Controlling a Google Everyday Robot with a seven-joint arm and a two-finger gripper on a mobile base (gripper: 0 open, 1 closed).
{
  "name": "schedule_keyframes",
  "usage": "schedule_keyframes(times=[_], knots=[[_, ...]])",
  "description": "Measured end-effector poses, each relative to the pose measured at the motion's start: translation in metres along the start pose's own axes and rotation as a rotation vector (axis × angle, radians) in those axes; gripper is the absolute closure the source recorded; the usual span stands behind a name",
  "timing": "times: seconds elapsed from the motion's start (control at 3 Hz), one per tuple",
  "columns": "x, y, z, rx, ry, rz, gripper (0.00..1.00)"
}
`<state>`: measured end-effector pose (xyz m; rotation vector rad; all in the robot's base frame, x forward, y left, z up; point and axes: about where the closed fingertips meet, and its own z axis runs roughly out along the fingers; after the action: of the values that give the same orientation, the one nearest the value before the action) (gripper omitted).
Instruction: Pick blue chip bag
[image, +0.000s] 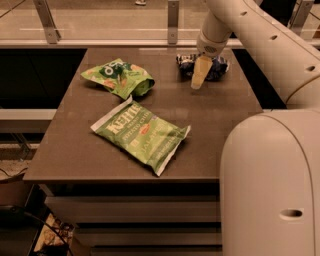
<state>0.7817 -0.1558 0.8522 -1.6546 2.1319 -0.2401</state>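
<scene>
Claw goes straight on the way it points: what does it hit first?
The claw hangs at the near edge of the blue chip bag and would likely meet it first, or bare table alongside; depth unclear.

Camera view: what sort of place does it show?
Probably an office or lab: a dark table with green snack bags, a glass railing behind. The pincer hangs by the blue chip bag.

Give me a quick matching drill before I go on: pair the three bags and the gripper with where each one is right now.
1 blue chip bag
2 lettered green bag
3 orange-patched green bag
4 gripper

A near middle of the table
B far left
C at the blue chip bag's near side
D far right

Pairs: 1-D, 2-A, 3-B, 4-C
</scene>
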Motion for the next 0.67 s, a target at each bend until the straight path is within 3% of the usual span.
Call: schedule_keyframes(times=[0.67], knots=[[0.013,-0.005,-0.033,0.061,0.012,0.044,0.00]])
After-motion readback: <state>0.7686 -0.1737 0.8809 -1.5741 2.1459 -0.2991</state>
